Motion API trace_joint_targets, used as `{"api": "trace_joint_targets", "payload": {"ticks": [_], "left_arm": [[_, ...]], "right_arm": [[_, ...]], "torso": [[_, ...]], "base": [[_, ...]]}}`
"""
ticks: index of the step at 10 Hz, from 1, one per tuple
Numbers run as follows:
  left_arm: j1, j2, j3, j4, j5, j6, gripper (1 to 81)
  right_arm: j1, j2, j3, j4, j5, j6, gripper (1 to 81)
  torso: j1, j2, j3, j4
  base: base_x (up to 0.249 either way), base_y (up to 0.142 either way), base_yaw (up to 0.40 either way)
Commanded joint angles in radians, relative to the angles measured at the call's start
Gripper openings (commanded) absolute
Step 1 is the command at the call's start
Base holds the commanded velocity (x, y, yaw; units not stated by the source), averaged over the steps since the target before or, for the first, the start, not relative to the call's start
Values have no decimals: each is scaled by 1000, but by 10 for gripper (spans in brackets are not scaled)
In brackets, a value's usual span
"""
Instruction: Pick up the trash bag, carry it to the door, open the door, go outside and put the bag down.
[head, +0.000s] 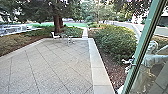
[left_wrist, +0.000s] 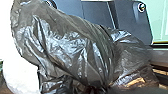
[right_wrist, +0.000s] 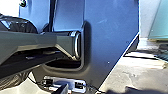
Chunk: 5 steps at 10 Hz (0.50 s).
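- Watching the robot facing the paved yard; a green door frame is slanting down the head view's right side.
- The dark trash bag is bulging directly in front of the left wrist camera, very close, beside the robot's dark plate.
- Its folds are drawing together into a gather; its bulk is spreading out from there. The long axis I am not settling, the plastic being so slack.
- Left arm is lying nearer to the bag, so I am judging it the carrier, and the bag's underside against the paving as what a set-down is turning on.
- Whether the left or right gripper's jaws are standing wide or narrow, I cannot tell.
- In the glass, what I am taking for the robot's own reflection is standing near the frame.
- A pale kerb is running between paving and bushes; a white chair is sitting near the far edge.
- Looking for brands, labels, lettering: I am reading none, on bag or robot.
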Motion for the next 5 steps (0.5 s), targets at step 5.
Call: {"api": "trace_joint_targets", "payload": {"ticks": [5], "left_arm": [[-35, 4, 6, 0, 75, 5, 10]], "right_arm": [[37, -3, -1, 0, -59, 1, 811]], "torso": [[0, 0, 0, 0]], "base": [[120, 0, 0]]}}
